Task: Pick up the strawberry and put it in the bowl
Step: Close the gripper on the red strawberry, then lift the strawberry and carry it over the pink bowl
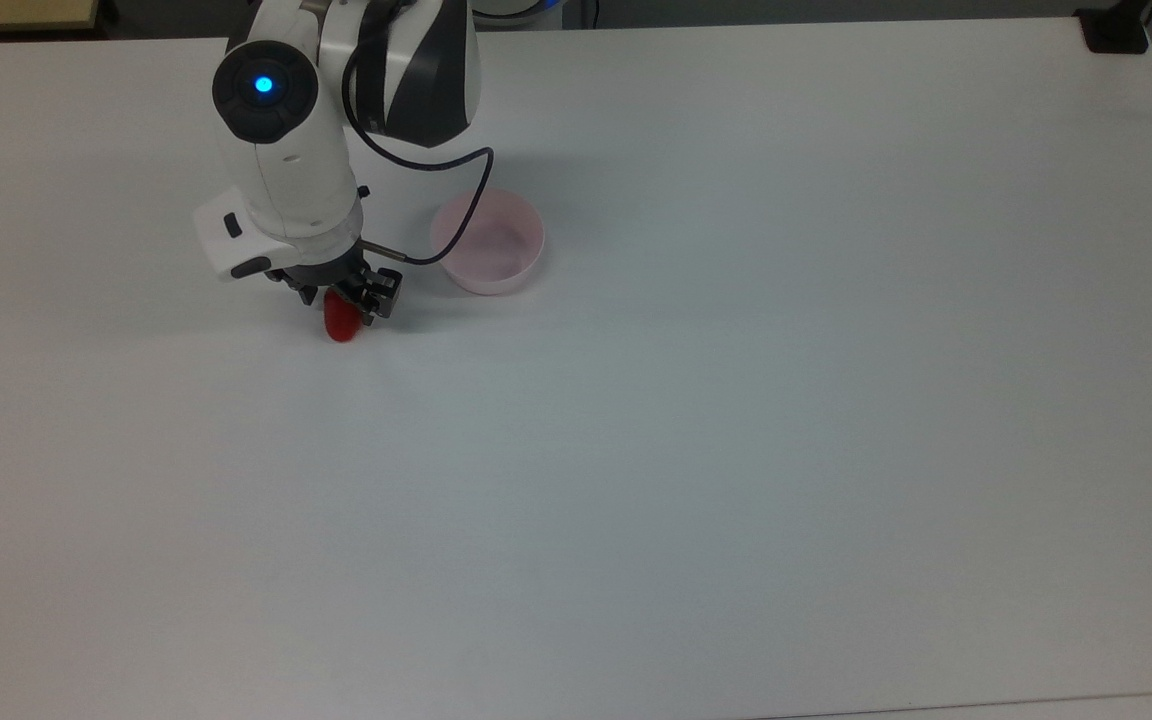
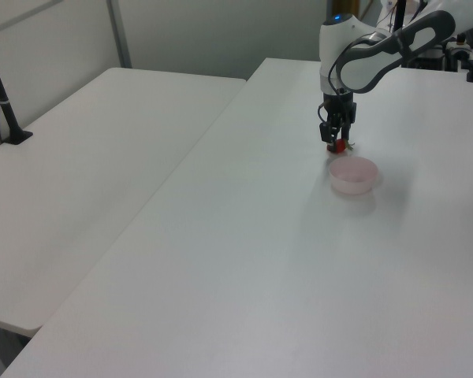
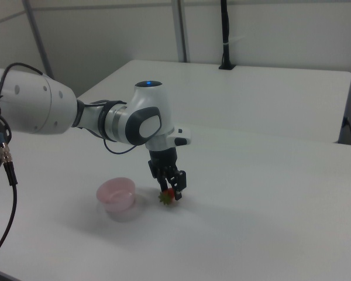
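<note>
The red strawberry [image 1: 341, 328] lies on the white table, to the left of the pale pink bowl [image 1: 496, 283] in the top view. My gripper [image 1: 341, 305] has come down over the strawberry, its fingers standing on either side of the fruit and open, hiding the upper part. In the right view the gripper [image 3: 171, 190] straddles the strawberry [image 3: 169, 195], whose green cap points toward the bowl [image 3: 117, 196]. The left view shows the gripper [image 2: 337, 143] on the strawberry [image 2: 340, 146] just behind the bowl [image 2: 353, 176], which holds nothing.
The arm's black cable [image 1: 456, 215] loops over the bowl's left rim in the top view. A second white table [image 2: 94, 157] stands at the left view's left, with a black post [image 2: 4, 98] on it.
</note>
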### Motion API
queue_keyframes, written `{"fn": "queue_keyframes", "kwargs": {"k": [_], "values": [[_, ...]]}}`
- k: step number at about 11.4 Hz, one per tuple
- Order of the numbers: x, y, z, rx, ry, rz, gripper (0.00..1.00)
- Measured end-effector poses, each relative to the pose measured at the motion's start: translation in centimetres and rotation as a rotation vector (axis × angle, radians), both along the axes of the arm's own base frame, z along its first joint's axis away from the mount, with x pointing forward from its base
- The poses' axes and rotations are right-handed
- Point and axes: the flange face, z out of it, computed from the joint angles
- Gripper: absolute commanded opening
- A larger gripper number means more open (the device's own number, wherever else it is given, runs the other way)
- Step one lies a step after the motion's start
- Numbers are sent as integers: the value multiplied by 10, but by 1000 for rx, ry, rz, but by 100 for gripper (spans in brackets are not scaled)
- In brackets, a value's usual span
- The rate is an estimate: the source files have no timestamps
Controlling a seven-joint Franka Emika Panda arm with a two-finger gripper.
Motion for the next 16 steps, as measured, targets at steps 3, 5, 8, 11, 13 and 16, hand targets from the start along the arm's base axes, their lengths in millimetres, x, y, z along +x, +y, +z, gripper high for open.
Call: {"fn": "queue_keyframes", "kwargs": {"k": [3, 5, 8, 11, 13, 16], "values": [[-1, -4, -1, -1, 2, -6, 34], [-1, -4, -3, 0, 5, -6, 33], [-2, -5, 19, -2, -3, 12, 33], [-24, 7, 69, 11, 62, 66, 34], [-45, 44, 78, 23, 104, 123, 36], [-63, 105, 62, 21, 155, 187, 51]]}}
